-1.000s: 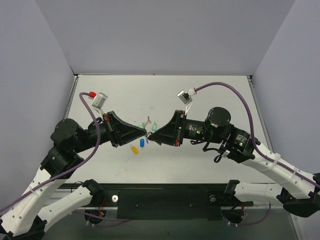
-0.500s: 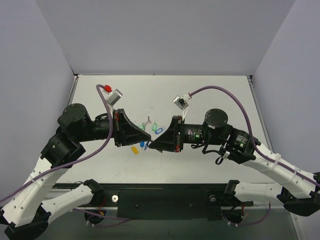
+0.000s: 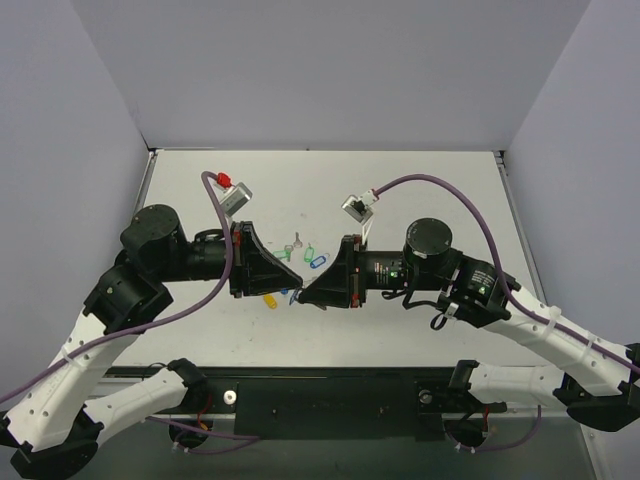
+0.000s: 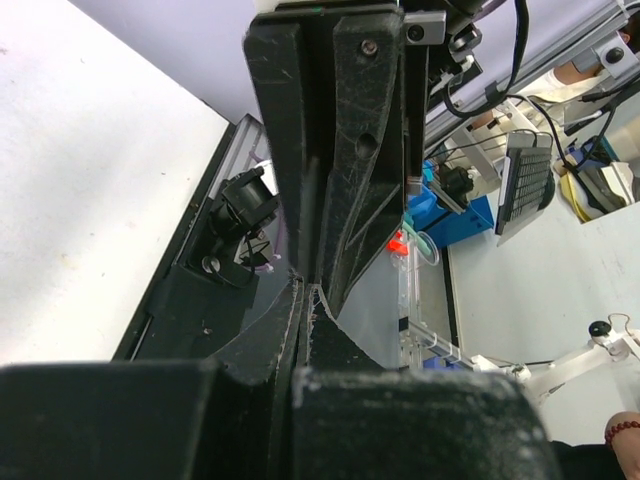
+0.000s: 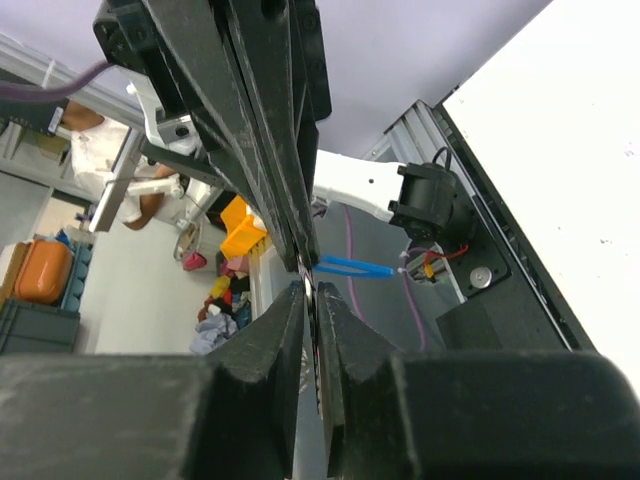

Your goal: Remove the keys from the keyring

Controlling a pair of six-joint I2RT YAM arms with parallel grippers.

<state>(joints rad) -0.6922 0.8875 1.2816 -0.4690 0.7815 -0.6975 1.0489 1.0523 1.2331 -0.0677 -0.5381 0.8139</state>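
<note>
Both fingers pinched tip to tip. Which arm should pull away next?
Left, likely. The keyring's blue tag sits by the right fingers, so right anchors; left fingers, shut opposite, can draw back. Key not visible.

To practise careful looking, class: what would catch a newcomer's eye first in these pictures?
The left tool and right tool, the left shut and the right slightly open, meet tip to tip over the middle of the table. Near them lie a green tag, a blue tag and a yellow tag.

Keyring (image 5: 350,265): seen edge-on as a thin blue strip; its metal ring too small to tell.
Key: hidden where the jaws of left gripper (image 3: 292,290) and right gripper (image 3: 302,296) meet tip to tip.
What either holds: cannot tell.
</note>
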